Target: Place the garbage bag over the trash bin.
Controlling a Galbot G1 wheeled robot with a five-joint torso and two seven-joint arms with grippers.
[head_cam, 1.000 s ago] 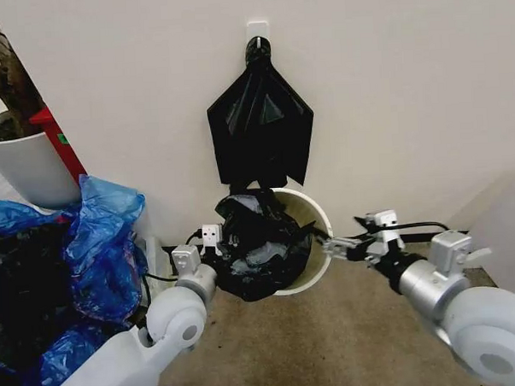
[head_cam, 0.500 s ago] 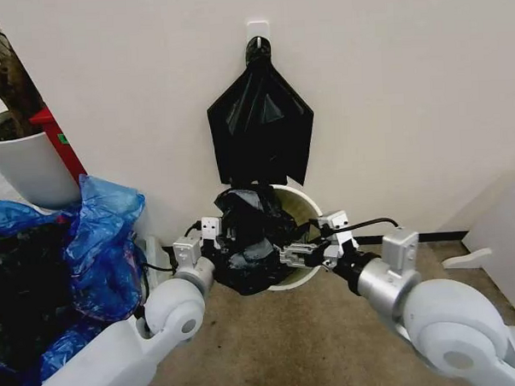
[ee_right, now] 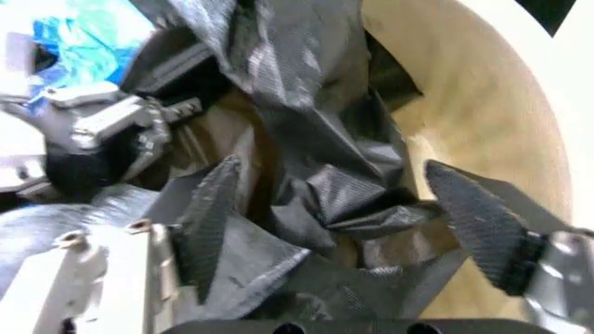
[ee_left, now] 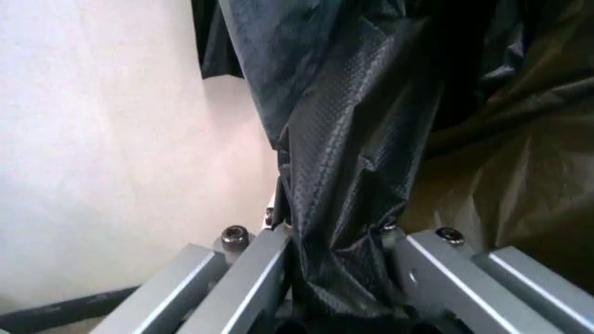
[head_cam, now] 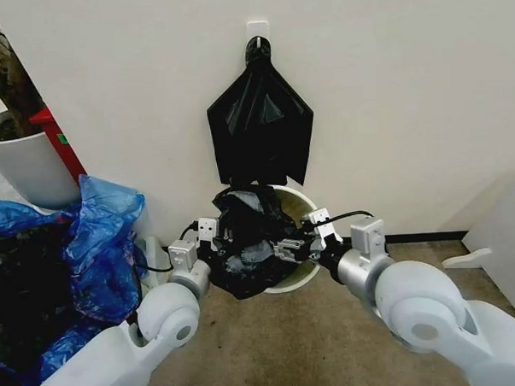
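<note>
The black garbage bag (head_cam: pixel 247 253) lies crumpled over the left half of the white trash bin (head_cam: pixel 309 209), which stands on the floor against the wall. My left gripper (head_cam: pixel 210 243) is at the bag's left side. In the left wrist view, that left gripper (ee_left: pixel 334 233) is shut on a twisted fold of the bag (ee_left: pixel 352 153). My right gripper (head_cam: pixel 287 248) has reached into the bin mouth from the right. In the right wrist view, this gripper (ee_right: pixel 343 209) stands open, with bag folds (ee_right: pixel 307 125) between its ribbed pads (ee_right: pixel 474 223). The bin's inner wall (ee_right: pixel 483 97) is bare there.
Another black bag (head_cam: pixel 261 133) hangs from a wall hook above the bin. Blue plastic bags (head_cam: pixel 97 243) pile at the left, below a white planter pot (head_cam: pixel 30 169). A white cabinet (head_cam: pixel 507 233) stands at the right. Bare carpet (head_cam: pixel 332 343) lies in front.
My right arm has swung left from beside the bin into its mouth, and its open gripper is now over the bag. The left gripper, holding the bag, has shifted slightly.
</note>
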